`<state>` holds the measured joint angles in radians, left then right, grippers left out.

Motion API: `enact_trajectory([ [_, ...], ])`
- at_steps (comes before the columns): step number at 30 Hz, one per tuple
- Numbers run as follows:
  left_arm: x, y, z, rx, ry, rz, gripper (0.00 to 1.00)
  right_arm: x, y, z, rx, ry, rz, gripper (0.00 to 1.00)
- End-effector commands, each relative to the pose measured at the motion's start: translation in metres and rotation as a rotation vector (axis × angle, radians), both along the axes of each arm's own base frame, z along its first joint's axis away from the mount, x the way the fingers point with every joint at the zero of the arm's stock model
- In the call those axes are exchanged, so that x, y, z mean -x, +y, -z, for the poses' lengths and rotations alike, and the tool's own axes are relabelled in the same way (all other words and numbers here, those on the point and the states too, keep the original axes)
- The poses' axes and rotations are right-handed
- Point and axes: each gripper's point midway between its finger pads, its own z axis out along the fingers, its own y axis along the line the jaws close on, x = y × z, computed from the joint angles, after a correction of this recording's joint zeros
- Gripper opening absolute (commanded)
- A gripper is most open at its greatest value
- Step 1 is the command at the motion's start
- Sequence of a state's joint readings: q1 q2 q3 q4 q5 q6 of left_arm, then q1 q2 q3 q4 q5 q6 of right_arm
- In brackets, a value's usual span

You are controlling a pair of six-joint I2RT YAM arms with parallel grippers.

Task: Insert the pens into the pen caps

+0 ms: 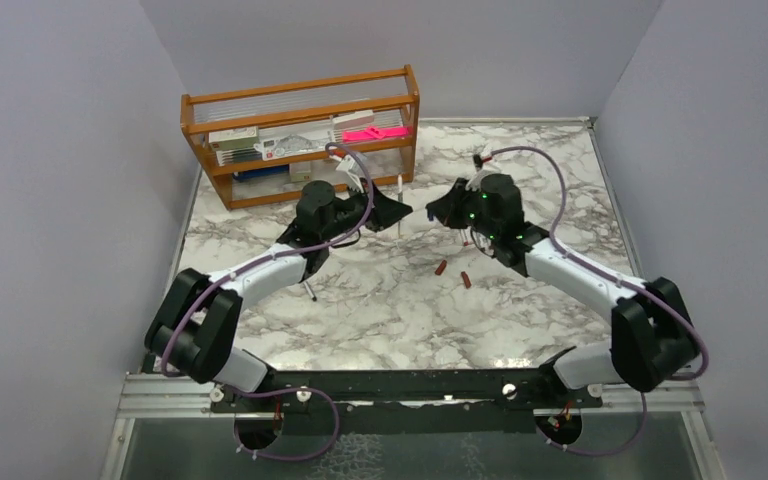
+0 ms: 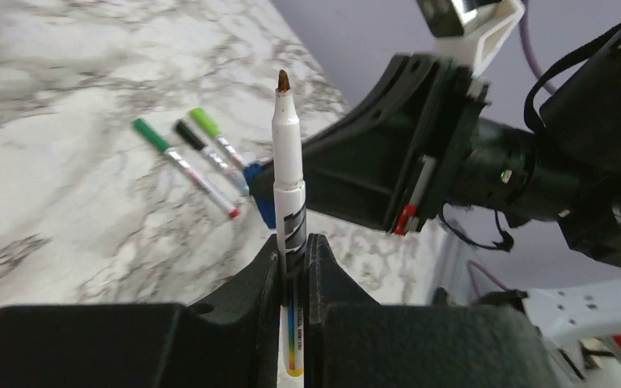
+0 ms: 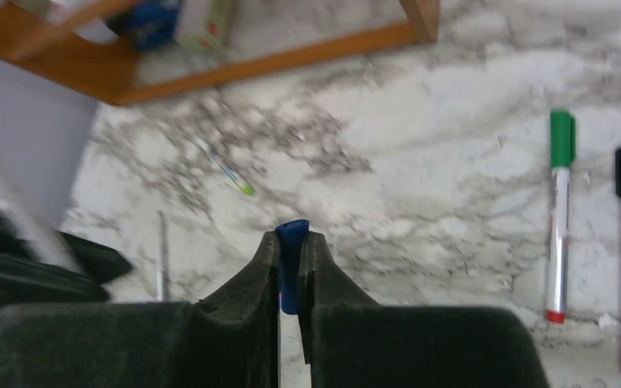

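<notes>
My left gripper [image 2: 293, 246] is shut on a white pen [image 2: 288, 162] that is about level, its uncapped dark tip pointing to the back of the table. My right gripper [image 3: 293, 241] is shut on a blue pen cap [image 3: 293, 229], whose open end sticks out past the fingertips. In the top view the left gripper [image 1: 401, 211] and right gripper [image 1: 434, 212] face each other closely above the table's far middle. The blue cap [image 2: 259, 192] shows just beside the pen barrel. Two red caps [image 1: 442, 267] lie on the table in front of the right gripper.
Three capped pens [image 2: 186, 166] lie side by side on the marble table [image 1: 380, 310]; two of them show in the right wrist view [image 3: 561, 210]. A wooden shelf [image 1: 300, 130] stands at the back left. A thin black pen [image 1: 310, 290] lies by the left arm.
</notes>
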<state>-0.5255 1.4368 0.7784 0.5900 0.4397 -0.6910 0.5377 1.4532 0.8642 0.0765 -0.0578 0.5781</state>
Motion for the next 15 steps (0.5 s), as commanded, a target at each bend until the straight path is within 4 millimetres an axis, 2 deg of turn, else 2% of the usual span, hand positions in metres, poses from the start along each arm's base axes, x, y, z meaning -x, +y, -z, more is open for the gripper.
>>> enact_trajectory([
  [1, 0.039, -0.029, -0.066, 0.265, -0.092, 0.294, 0.00, 0.001, 0.004, -0.090, -0.245, -0.242, -0.035, 0.01],
  [3, 0.050, -0.032, -0.074, 0.339, -0.111, 0.365, 0.00, 0.005, -0.006, -0.116, -0.310, -0.304, -0.018, 0.01],
  [8, 0.066, -0.037, -0.080, 0.448, -0.102, 0.460, 0.00, 0.015, -0.021, -0.159, -0.436, -0.413, -0.029, 0.01],
  [15, 0.072, -0.045, -0.079, 0.450, -0.095, 0.488, 0.00, 0.022, -0.022, -0.189, -0.482, -0.501, -0.062, 0.01],
])
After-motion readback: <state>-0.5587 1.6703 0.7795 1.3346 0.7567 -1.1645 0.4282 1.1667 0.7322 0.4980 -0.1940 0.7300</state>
